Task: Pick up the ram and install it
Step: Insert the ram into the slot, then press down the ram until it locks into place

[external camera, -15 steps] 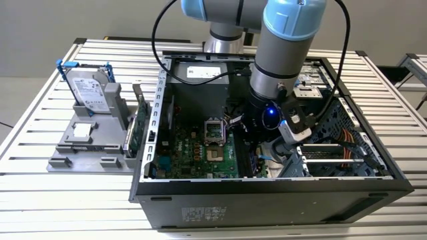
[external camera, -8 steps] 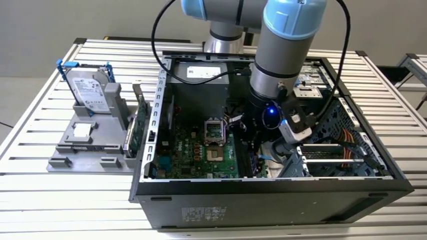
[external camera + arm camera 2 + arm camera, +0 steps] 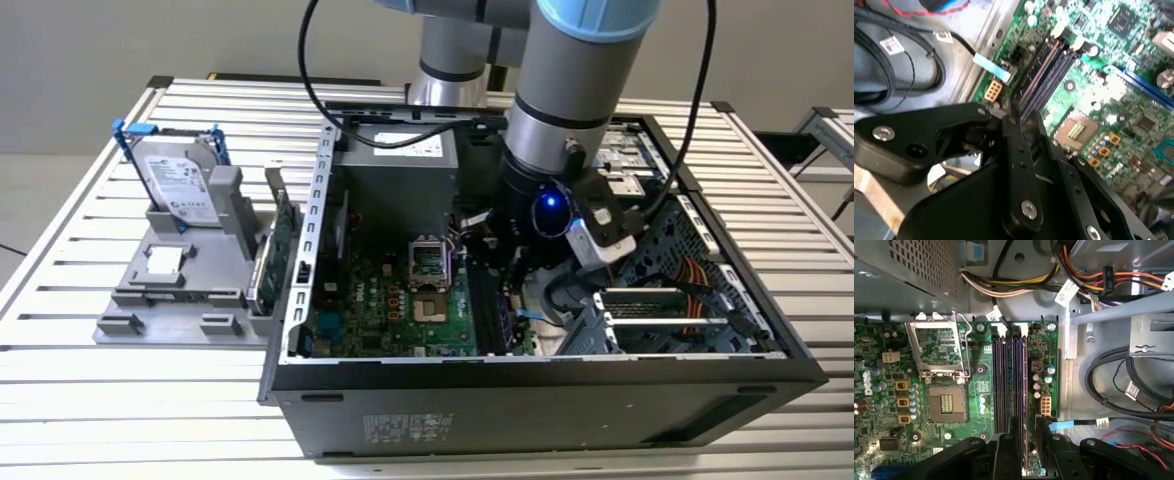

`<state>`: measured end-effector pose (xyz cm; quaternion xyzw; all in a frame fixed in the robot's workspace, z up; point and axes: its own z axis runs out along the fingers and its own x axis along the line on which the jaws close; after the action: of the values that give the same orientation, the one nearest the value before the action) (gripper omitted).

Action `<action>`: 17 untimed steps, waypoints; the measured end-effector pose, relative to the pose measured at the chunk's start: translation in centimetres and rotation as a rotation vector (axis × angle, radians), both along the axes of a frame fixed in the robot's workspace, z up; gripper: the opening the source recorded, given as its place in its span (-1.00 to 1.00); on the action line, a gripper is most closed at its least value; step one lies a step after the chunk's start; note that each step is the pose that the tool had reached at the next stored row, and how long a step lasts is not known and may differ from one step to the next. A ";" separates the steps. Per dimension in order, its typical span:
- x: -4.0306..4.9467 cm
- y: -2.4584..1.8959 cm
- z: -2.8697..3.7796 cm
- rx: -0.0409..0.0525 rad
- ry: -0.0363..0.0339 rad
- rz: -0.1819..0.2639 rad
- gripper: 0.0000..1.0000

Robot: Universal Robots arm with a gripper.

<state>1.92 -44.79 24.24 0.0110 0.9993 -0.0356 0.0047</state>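
1. Saw a silver hard drive (image 3: 180, 180) at the exterior view's left, standing up in a gray stand (image 3: 174, 290) on the slatted table (image 3: 80, 380).
2. Saw a green card (image 3: 274, 265) next, standing on its edge just beside the outer wall of the open computer case (image 3: 534, 410).
3. Found the green motherboard (image 3: 400, 310) lying flat inside that case.
4. Further right, saw the arm (image 3: 567, 90) reaching down into the case, with the black pincer (image 3: 511, 262) low over the board.
5. In the first wrist view, spotted the ram (image 3: 1019, 380) as a thin dark-blue strip, seen from its edge, standing in the row of long slots (image 3: 1002, 380) on the board.
6. Found the pincer (image 3: 1026, 425) right over the middle of that strip, with the strip running straight out from its tip. Saw the same in the second wrist view, tip (image 3: 1013, 112) over the middle of the slots.
7. Saw the pincer spread, not pinching the ram, but could not tell whether it touched it.
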 end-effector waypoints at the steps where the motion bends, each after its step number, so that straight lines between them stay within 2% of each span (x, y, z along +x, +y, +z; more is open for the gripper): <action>1: 0.00 0.00 0.02 0.0006 -0.0001 0.000 -1.00; 15: 0.00 0.00 0.37 0.0005 0.0000 0.000 -1.00; 17: 0.01 0.00 0.37 0.0011 -0.0018 0.011 -1.00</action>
<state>1.92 -44.78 24.61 0.0056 0.9994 -0.0350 0.0057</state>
